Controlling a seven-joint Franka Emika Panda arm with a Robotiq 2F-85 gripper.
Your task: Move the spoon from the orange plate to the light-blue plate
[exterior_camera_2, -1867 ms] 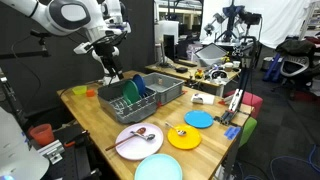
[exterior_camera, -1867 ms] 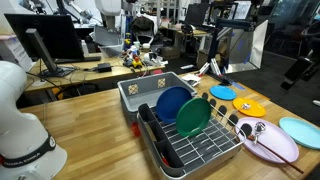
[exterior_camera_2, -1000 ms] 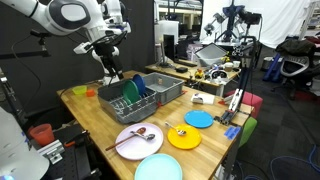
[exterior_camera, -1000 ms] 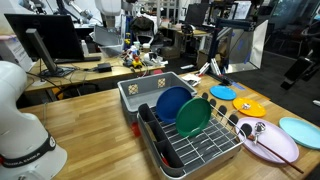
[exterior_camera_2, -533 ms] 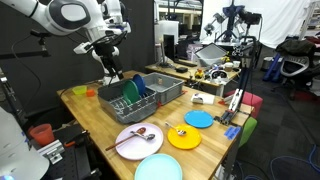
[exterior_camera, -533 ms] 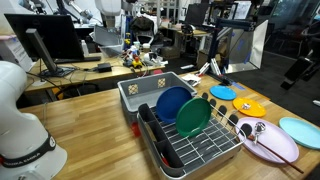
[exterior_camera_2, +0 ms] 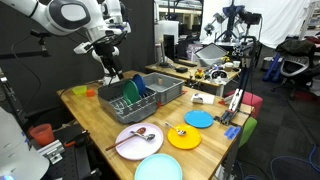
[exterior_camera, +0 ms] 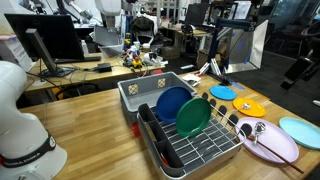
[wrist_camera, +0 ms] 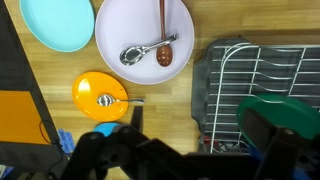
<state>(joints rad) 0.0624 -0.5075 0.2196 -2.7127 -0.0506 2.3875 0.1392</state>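
Observation:
The orange plate [wrist_camera: 100,97] lies on the wooden table with the small slim spoon [wrist_camera: 117,100] on it. Both exterior views show this plate too [exterior_camera: 248,106] [exterior_camera_2: 183,136]. The large light-blue plate [wrist_camera: 60,22] lies past it, empty, and shows in both exterior views [exterior_camera: 300,130] [exterior_camera_2: 158,168]. My gripper [wrist_camera: 185,138] hangs high over the dish rack's edge, well away from the spoon. It is open and holds nothing. In an exterior view my gripper [exterior_camera_2: 110,72] hovers above the rack's far end.
A pale pink plate [wrist_camera: 145,40] [exterior_camera_2: 138,139] holds a silver spoon and a wooden spoon. A dish rack [wrist_camera: 250,90] [exterior_camera: 190,140] holds an upright green plate [exterior_camera: 192,117] and a dark-blue plate [exterior_camera: 170,103]. A small brighter-blue plate [exterior_camera_2: 199,119] lies near the orange one.

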